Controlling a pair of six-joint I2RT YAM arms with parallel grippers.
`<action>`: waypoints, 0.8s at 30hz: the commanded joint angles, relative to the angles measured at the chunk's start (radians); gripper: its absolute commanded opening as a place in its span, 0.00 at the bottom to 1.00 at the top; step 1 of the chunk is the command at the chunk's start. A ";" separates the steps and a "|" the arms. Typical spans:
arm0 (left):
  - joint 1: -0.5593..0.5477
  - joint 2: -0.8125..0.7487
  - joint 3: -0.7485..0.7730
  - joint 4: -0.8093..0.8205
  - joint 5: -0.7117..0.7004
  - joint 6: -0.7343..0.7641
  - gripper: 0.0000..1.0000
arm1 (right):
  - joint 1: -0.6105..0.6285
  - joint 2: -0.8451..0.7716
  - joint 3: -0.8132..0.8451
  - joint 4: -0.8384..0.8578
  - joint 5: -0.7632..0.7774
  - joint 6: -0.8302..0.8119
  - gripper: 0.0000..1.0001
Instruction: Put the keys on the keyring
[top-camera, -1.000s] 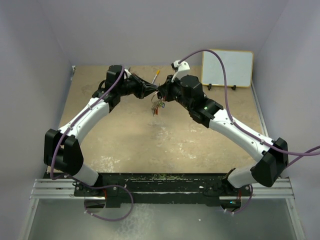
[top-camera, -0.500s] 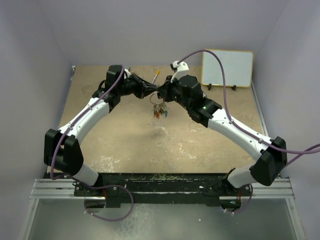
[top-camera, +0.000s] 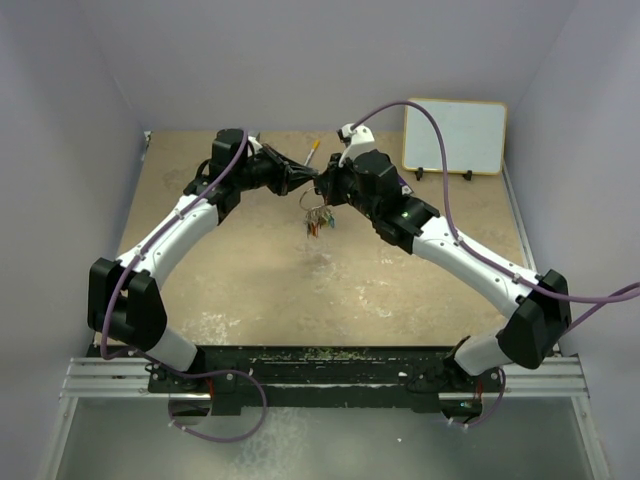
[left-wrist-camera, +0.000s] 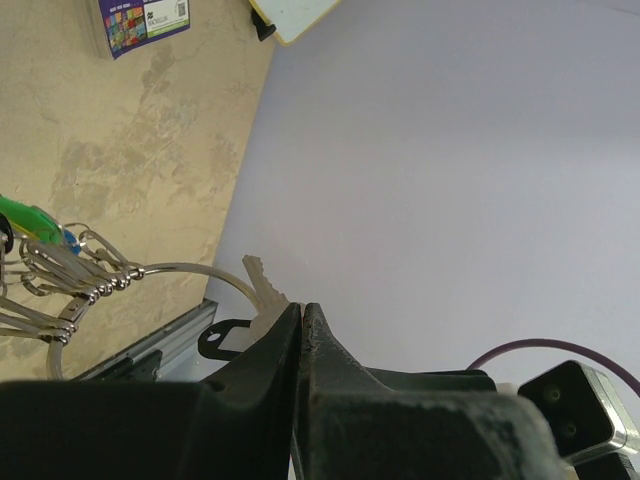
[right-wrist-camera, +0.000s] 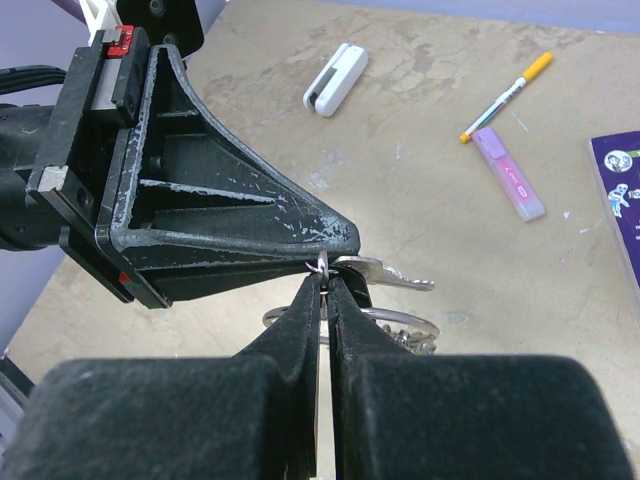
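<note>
Two arms meet tip to tip above the desk (top-camera: 250, 290), toward 12 o'clock from its middle. One keyring (left-wrist-camera: 190, 268), a thin silvery wire loop, hangs in the air between them. A bunch of keys (top-camera: 317, 221) on small rings dangles from it toward 6 o'clock. Their number cannot be counted; one green tag (left-wrist-camera: 28, 217) and one blue tag (left-wrist-camera: 68, 239) show in the left wrist view. The left fingers (right-wrist-camera: 300, 230) are fully closed, clamping the bow of one separate key (right-wrist-camera: 385, 273), whose blade sticks out level past the tips. The right fingers (right-wrist-camera: 303, 318) are likewise pressed together with no gap. They pinch a thin silvery wire just beside that key's bow, apparently the keyring itself, whose loop curves out directly beneath them. The two pairs of fingertips touch or nearly touch. Lying on the desk in the right wrist view are one small white block (right-wrist-camera: 335, 79) at 12 o'clock, one marker (right-wrist-camera: 505, 96) with a yellow cap at 1 o'clock, one purple highlighter (right-wrist-camera: 508, 186) just beside it, and one purple card (right-wrist-camera: 622, 200) at 3 o'clock. One whiteboard (top-camera: 455, 135) stands upright at 2 o'clock in the top view.
</note>
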 joint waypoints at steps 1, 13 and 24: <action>-0.001 -0.022 0.040 0.042 0.003 -0.041 0.04 | 0.004 -0.007 0.036 0.059 0.016 0.011 0.00; -0.010 -0.027 0.043 0.049 0.021 -0.065 0.04 | 0.004 0.017 0.060 0.048 0.007 0.011 0.00; -0.018 -0.040 0.049 0.051 0.036 -0.089 0.04 | 0.004 0.036 0.083 0.011 0.009 0.012 0.00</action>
